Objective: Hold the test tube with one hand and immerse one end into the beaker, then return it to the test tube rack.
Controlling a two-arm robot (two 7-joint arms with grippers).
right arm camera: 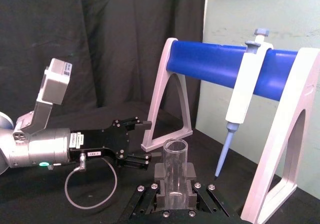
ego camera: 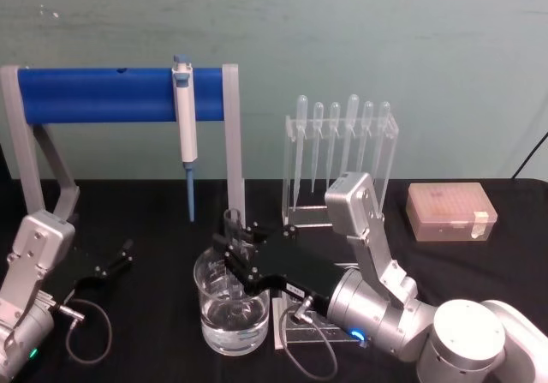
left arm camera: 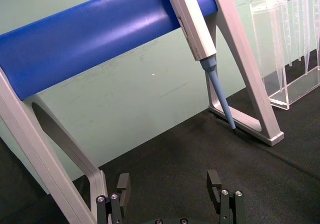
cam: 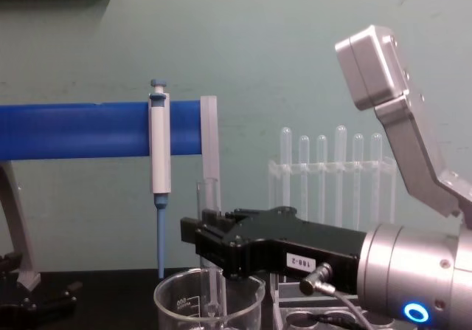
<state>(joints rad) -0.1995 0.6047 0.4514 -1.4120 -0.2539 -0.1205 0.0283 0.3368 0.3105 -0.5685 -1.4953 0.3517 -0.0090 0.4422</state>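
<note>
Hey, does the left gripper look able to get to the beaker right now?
Probably yes, from its side: bare table lies between the open left gripper and the beaker. The right gripper, shut on the test tube, covers the beaker's top.

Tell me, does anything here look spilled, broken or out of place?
Nothing stands out. The right gripper holds the test tube upright, its lower end in the beaker; no spill shows on the black cloth. The pipettor hangs straight on its blue stand. The left gripper sits open at the left.
</note>
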